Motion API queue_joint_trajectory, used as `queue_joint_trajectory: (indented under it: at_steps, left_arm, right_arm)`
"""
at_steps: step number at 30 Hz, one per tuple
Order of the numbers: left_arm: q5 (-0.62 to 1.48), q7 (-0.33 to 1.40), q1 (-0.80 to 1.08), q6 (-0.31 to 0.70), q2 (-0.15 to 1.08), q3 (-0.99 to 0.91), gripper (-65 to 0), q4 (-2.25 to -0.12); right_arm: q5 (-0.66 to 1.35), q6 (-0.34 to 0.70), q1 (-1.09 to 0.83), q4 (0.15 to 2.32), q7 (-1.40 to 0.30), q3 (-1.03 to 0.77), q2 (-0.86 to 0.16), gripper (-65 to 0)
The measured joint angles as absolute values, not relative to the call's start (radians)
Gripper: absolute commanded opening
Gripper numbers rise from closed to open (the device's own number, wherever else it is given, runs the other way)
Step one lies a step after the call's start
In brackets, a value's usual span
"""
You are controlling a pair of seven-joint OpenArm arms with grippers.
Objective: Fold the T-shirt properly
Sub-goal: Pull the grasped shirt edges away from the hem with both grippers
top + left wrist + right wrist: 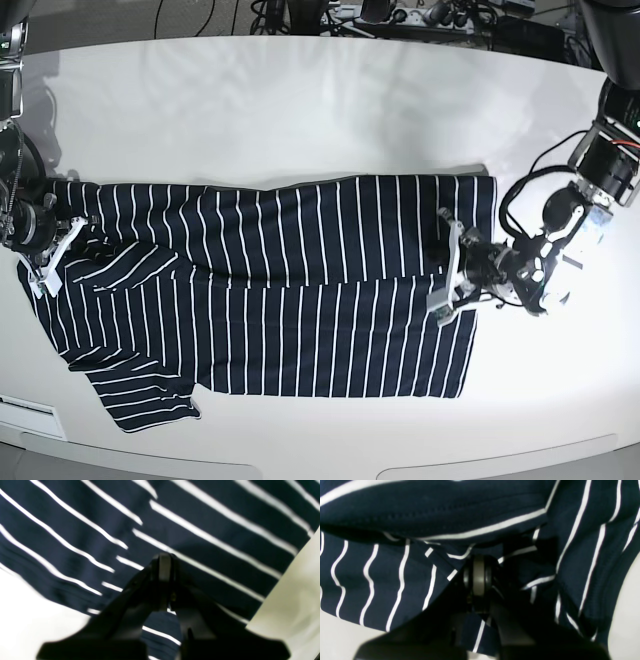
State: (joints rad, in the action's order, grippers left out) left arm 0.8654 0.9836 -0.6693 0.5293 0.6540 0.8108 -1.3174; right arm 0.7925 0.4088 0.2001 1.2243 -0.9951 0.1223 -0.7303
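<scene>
The T-shirt [270, 290] lies lengthwise on the white counter [300, 110]; left hand [452, 268] and right hand [55, 255] each pinch an opposite end, probably to carry a lengthwise fold over

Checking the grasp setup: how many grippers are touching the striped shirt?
2: the left gripper at the dark navy white-striped cloth T-shirt's right edge in the base view; the right gripper at its left edge.

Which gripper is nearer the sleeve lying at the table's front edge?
Right. The right gripper sits at the T-shirt's sleeve end, just above that sleeve; the left gripper holds the far hem end.
</scene>
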Motion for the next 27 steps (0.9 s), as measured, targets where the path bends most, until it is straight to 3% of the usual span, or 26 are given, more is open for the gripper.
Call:
queue_joint_trajectory:
  at_steps: [7,13,23,27]
  left_arm:
    - [0.759,0.921,-0.582,0.543,0.612,0.790,-65.0,-1.300]
    - [0.794,0.962,-0.575,0.536,0.624,0.790,-65.0,-1.325]
    - [0.910,1.014,-0.514,0.543,0.760,0.793,-65.0,-1.462]
    - [0.910,1.014,-0.462,0.543,0.842,0.795,-65.0,-1.560]
  right_arm:
    - [0.779,0.472,0.201,1.224,-0.989,0.122,-0.722,-65.0]
    - [0.847,0.489,0.197,1.227,-1.082,0.121,-0.729,-65.0]
    - [0.941,0.502,0.043,1.265,-0.984,0.114,-0.831,-65.0]
    - [0.917,0.459,-0.035,1.352,-0.964,0.109,-0.849,-65.0]
